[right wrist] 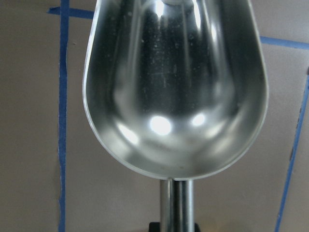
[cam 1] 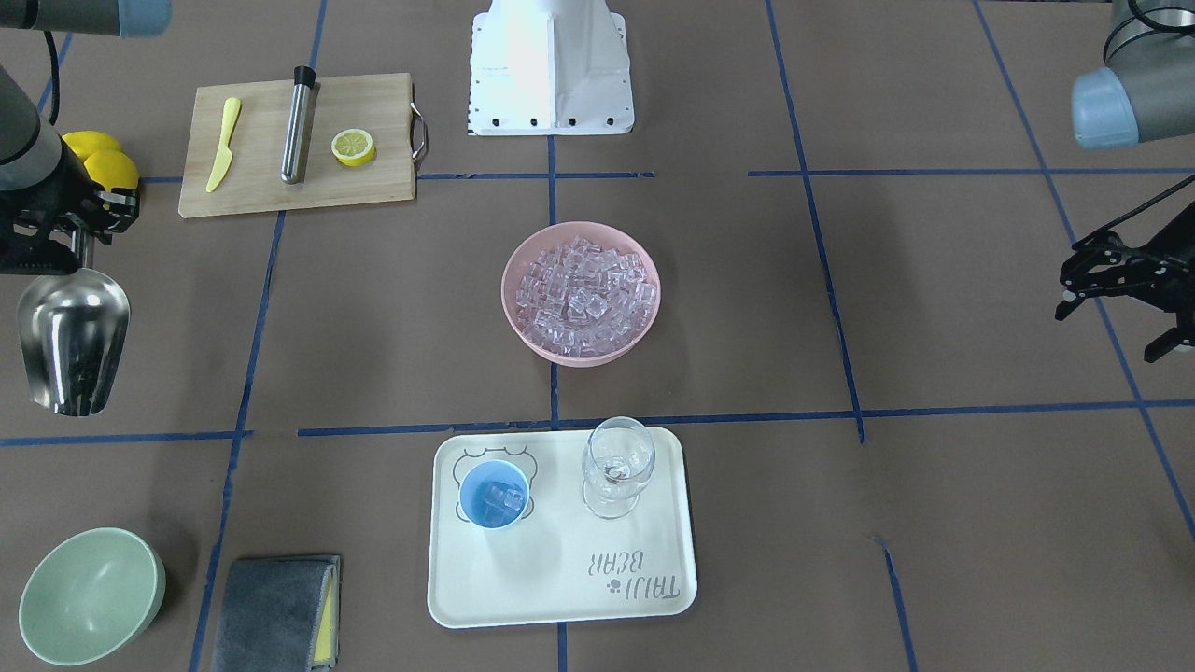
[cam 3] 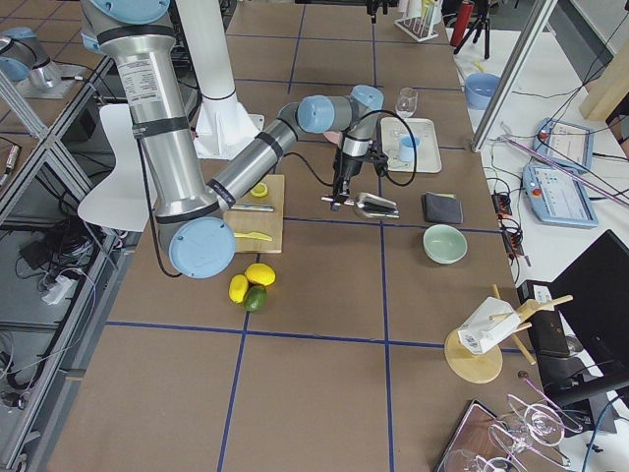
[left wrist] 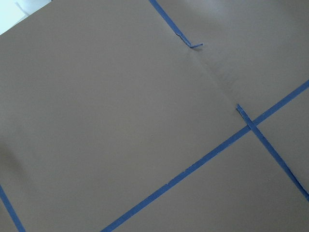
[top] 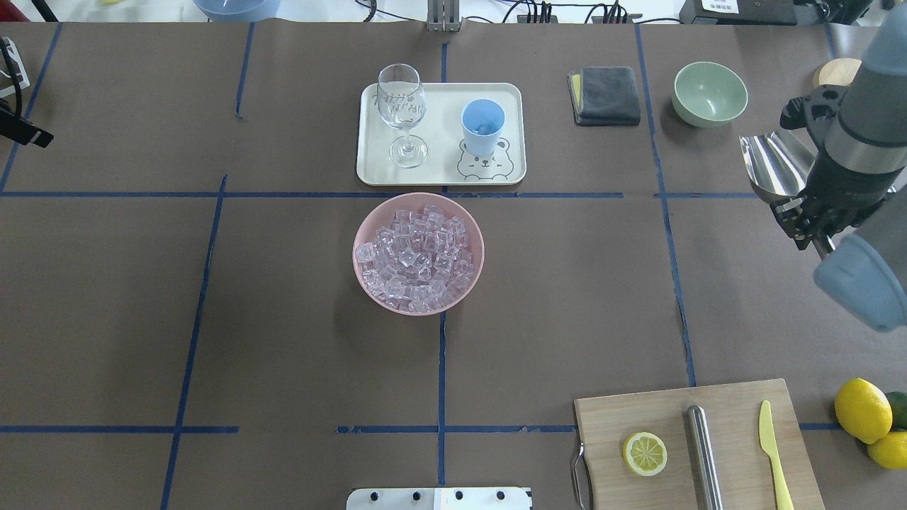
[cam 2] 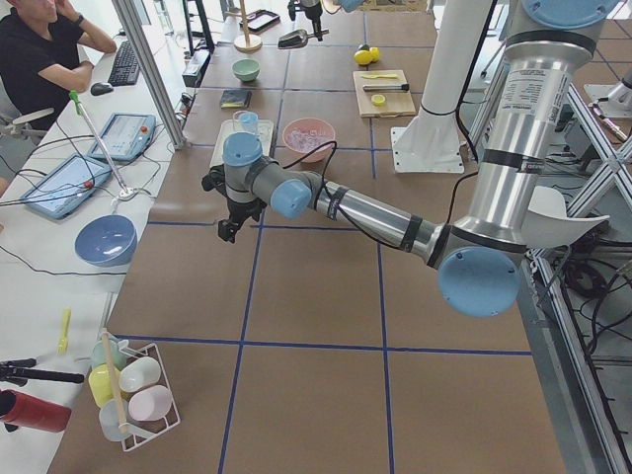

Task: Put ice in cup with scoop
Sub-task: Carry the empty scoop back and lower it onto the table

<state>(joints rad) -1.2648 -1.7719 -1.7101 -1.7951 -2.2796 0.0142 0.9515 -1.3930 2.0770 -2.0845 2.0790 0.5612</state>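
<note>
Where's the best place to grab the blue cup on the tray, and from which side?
Pinch the cup by its wall at the rim, coming straight down from above. It stands upright, open-mouthed and handleless, and the wine glass stands close on the robot's left, on the same tray, so a sideways reach from there looks crowded.

Clear ice [cam 1: 581,297] piled in pink bowl [cam 1: 560,355], ctr; some in blue cup [cam 1: 474,499]; scoop [cam 1: 72,341] empty.

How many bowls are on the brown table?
2. The pink bowl, full of ice, is in the middle; the green bowl is beside the grey cloth. None look hidden.
</note>
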